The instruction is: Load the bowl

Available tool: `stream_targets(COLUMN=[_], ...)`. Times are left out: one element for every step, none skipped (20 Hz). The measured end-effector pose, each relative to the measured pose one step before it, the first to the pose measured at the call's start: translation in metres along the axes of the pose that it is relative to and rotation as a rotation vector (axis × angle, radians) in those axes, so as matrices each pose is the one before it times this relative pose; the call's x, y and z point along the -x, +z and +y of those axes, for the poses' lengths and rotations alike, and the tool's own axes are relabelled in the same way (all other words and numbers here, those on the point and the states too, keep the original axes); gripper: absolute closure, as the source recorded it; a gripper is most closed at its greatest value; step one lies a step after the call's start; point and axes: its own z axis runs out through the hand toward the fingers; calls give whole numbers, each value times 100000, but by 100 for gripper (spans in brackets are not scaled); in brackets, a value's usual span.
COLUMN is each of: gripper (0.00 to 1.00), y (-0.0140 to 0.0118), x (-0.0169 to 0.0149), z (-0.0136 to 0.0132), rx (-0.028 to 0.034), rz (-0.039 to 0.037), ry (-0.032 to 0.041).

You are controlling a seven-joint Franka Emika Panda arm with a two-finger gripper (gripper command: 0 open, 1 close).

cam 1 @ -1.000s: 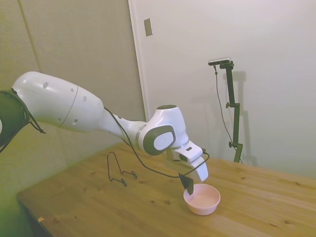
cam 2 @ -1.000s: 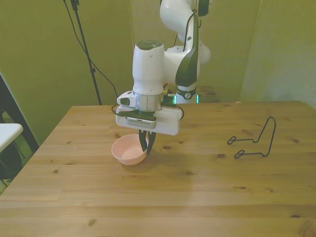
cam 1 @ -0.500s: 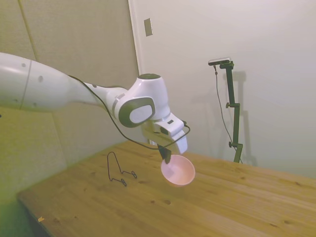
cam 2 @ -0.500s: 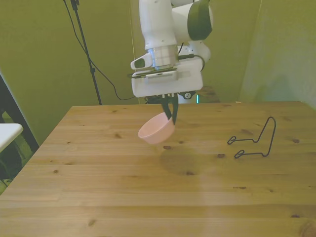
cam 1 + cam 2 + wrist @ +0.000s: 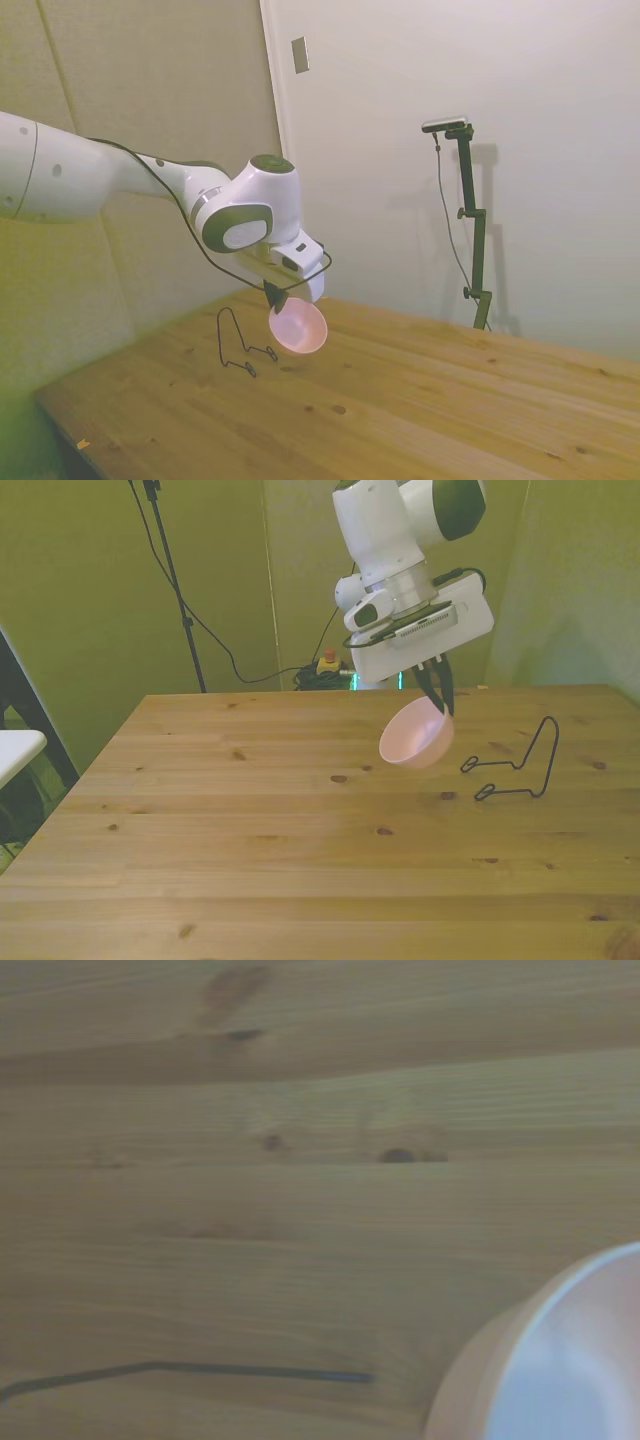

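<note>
Now gripping the bowl (image 5: 418,743) by its rim, tilted and well above the table (image 5: 250,860), near the wire rack (image 5: 515,763). Best carried on slowly toward the rack, gripper (image 5: 438,702) kept clamped. Worth lowering squarely between the wires so nothing slips.

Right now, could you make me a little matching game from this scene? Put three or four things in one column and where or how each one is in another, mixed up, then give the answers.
Things:
1. bowl
2. gripper
3. wire rack
4. table

States:
A. stands on the wood at the front view's right
B. hangs tilted in the air, off the table
C. bare pale wood with dark knots
D. shut on the pink rim

Pairs: 1-B, 2-D, 3-A, 4-C
</note>
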Motion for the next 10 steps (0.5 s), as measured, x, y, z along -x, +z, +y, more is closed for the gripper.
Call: stream_targets(gripper=[100,100,100,100,100,100,100,100,100,100], y=[114,221,211,212,243,247,233,295,46,149], x=[259,361,298,203,194,135,133,163,15,31], z=[-17,63,184,243,328,334,194,19,-7,-43], rx=[-3004,-3334,-2303,-1445,-2100,-2535,-2925,-4086,-360,-1480], rz=[-2570,-3961,-3458,-2803,-3346,-3229,-2920,-3435,-316,-936], ry=[-890,-759,-517,352,428,491,245,-1128,-43,-378])
